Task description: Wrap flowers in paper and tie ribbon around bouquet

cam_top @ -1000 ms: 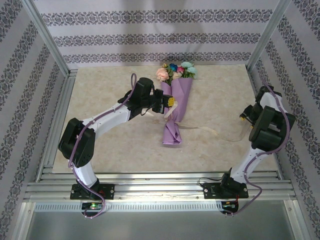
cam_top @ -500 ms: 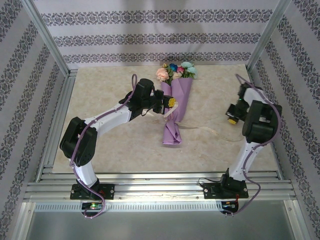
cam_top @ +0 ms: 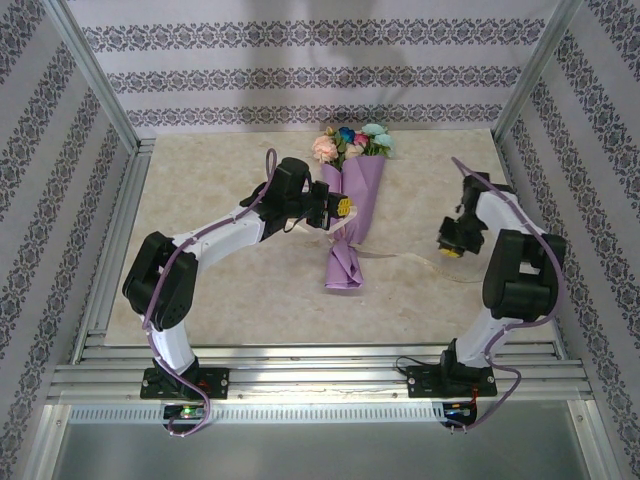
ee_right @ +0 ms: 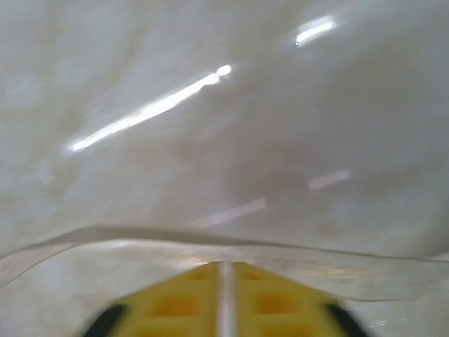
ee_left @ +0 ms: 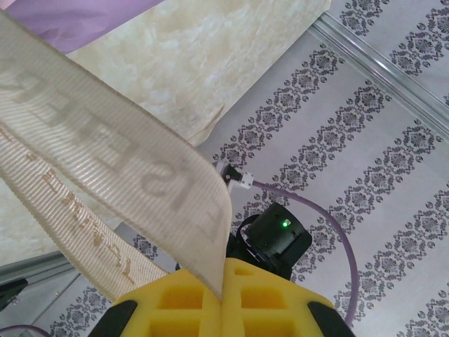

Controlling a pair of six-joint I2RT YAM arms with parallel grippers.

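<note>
The bouquet [cam_top: 352, 205] lies mid-table, its lilac paper [cam_top: 345, 262] rolled into a cone, and the flowers [cam_top: 350, 141] stick out of the far end. My left gripper [cam_top: 340, 208] is held well above the cone. It is shut on the cream ribbon [ee_left: 105, 154], which is pinched between its yellow fingertips [ee_left: 223, 281]. A corner of the paper [ee_left: 63, 21] shows above. The ribbon [cam_top: 410, 260] trails right across the table to my right gripper [cam_top: 450, 248], which hangs low over it. Its jaws [ee_right: 223, 265] stand a narrow slit apart, and the ribbon [ee_right: 337, 263] crosses just beyond the tips.
The marble-look tabletop [cam_top: 220, 290] is bounded by aluminium rails [cam_top: 110, 240] and patterned walls [cam_top: 300, 75]. The right arm's elbow [cam_top: 520, 275] stands near the right rail.
My right arm has swung in from the right wall toward the middle and down to the ribbon on the table. The left arm and the bouquet have stayed put.
</note>
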